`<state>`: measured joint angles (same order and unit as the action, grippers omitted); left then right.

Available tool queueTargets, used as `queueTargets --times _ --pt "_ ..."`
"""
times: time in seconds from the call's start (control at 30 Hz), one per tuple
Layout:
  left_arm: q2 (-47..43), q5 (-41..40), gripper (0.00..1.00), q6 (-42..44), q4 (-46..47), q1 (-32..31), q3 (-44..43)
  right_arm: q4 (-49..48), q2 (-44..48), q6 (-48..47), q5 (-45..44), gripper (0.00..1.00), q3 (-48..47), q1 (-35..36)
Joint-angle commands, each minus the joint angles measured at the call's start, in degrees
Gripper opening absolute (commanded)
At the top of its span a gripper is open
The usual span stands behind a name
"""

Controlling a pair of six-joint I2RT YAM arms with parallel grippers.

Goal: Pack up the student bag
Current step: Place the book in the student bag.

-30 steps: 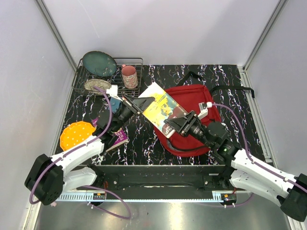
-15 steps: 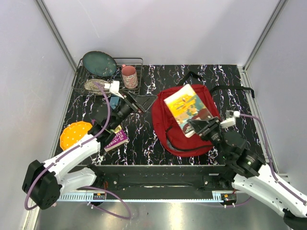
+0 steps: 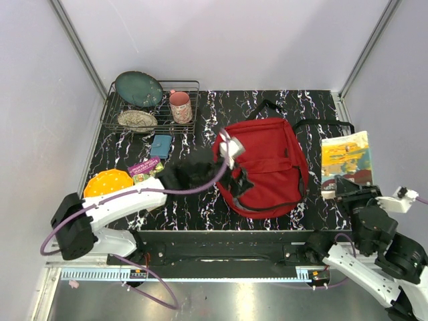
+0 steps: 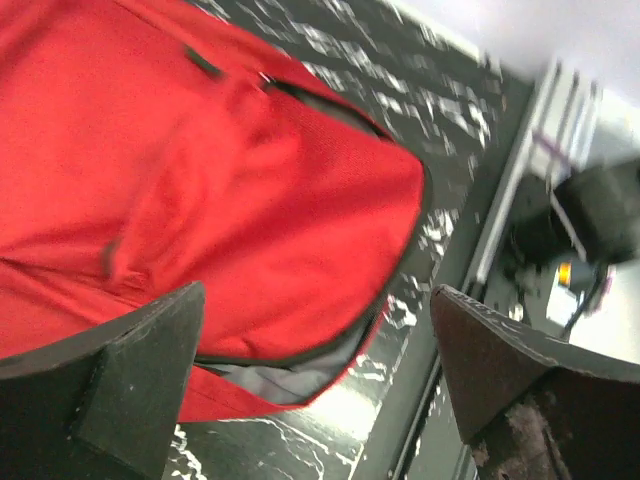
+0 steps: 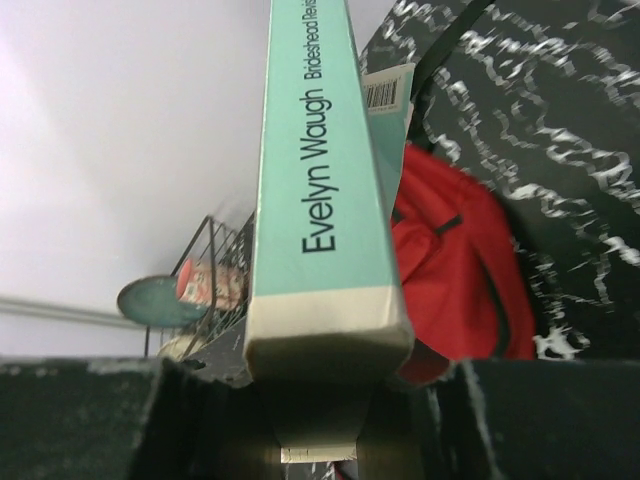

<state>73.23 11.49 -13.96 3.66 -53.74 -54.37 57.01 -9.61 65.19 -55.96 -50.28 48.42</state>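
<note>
Top external: clamping a teal-spined paperback in the right gripper by the black marbled table's right edge, hovering the wide-open left gripper at the red fabric backpack mid-table; likely spreading its opening next.

A robot test booth in a lab: plain white panels on aluminium posts close in the black marbled table behind and at both sides, a mounting rail along its near edge.

The red, black-strapped student bag lies flat, its mouth seemingly part-open, showing grey lining.
</note>
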Motion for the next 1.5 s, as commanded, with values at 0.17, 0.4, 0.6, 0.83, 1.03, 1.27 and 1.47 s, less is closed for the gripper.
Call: queueTargets --times 0.17,0.4,0.6,0.83,1.03,1.27,1.47 --pt "13.9 0.4 0.99 12.5 -7.4 -10.9 -12.2 8.5 3.9 3.2 -9.8 0.00 -5.4 -0.1" --pt "25.0 -3.5 0.99 14.9 -15.4 -15.7 -25.1 9.3 4.2 4.5 -5.3 0.00 -5.8 -0.2" --pt "32.0 -5.0 0.96 14.1 -19.1 -15.9 -31.1 10.1 5.3 6.4 -3.5 0.00 -4.8 -0.1" --pt "35.9 -5.2 0.92 14.0 -19.7 -15.9 -31.9 10.1 7.1 8.6 -1.4 0.00 -2.5 -0.1" --pt "39.3 -4.8 0.81 11.1 -20.0 -15.9 -33.8 10.0 6.6 9.6 0.0 0.00 -1.6 -0.2" --pt "40.7 -7.0 0.56 9.9 -20.4 -15.9 -34.7 12.1 7.5 10.7 0.8 0.00 -1.9 -0.1" --pt "39.3 -9.0 0.31 9.5 -20.2 -15.9 -34.3 15.7 8.7 12.8 0.9 0.00 -2.6 -0.2"
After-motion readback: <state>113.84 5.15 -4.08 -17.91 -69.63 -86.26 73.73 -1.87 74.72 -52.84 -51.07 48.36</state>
